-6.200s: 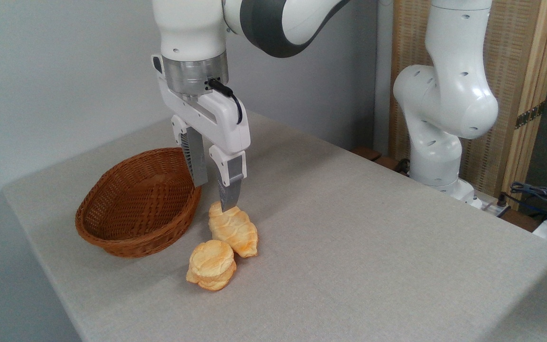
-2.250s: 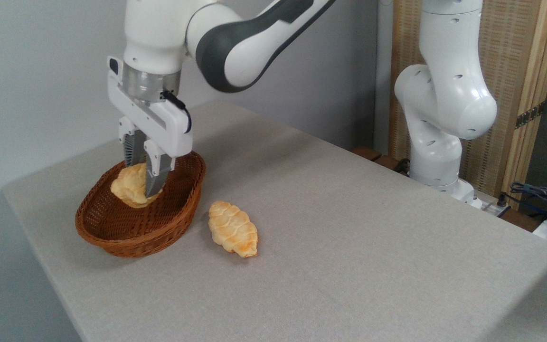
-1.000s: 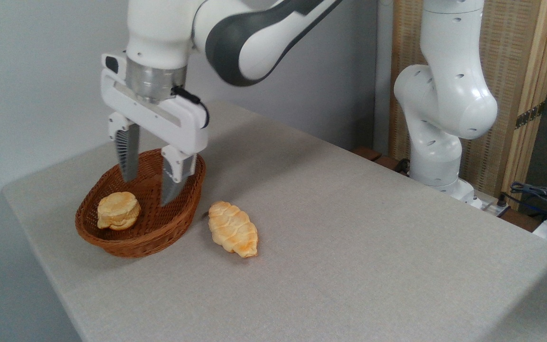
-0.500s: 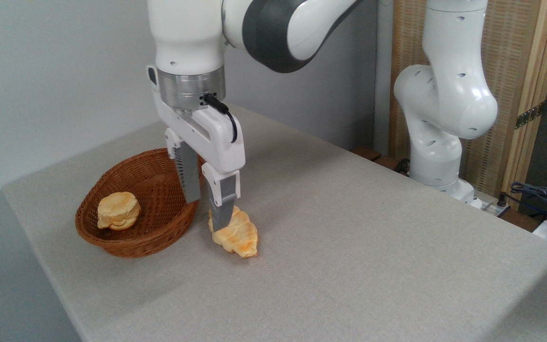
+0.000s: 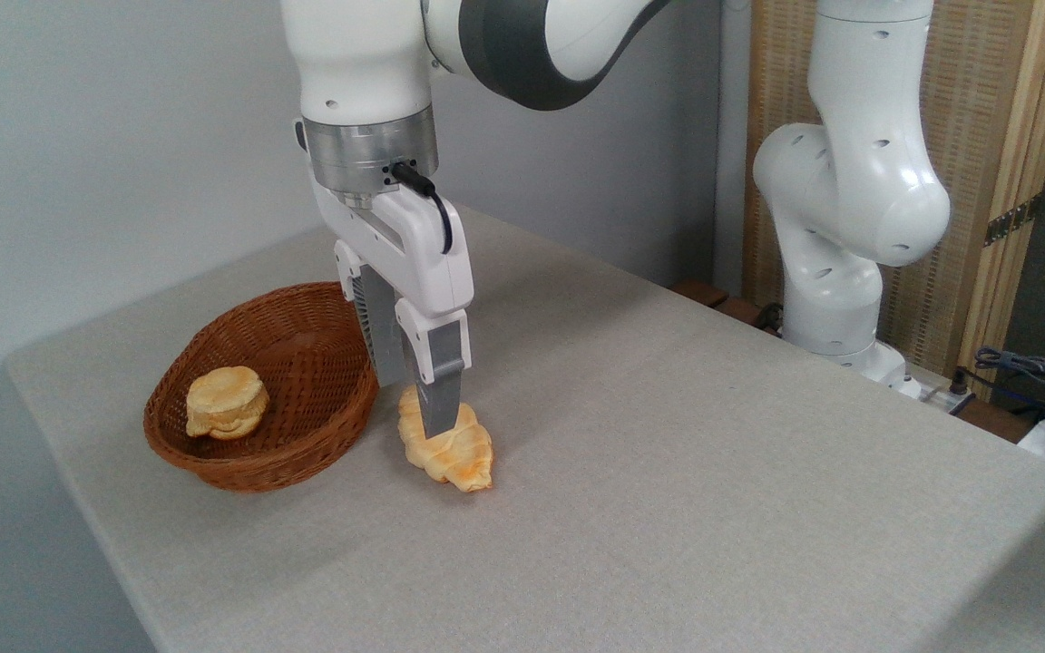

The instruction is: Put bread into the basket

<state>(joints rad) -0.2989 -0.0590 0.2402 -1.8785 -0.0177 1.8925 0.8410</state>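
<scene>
On table [image 5: 668,472], end effector [image 5: 415,406] open above croissant roll [image 5: 450,449]; bun [image 5: 226,402] in basket [image 5: 259,467].

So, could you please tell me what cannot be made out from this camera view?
- The part of the croissant roll that the near finger covers.
- The basket floor near its front: hidden by its own wall.
- The underside of the round bun.

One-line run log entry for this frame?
round layered bun: in oval woven wicker basket | ridged croissant-like roll: on table | hand: open above roll
</scene>
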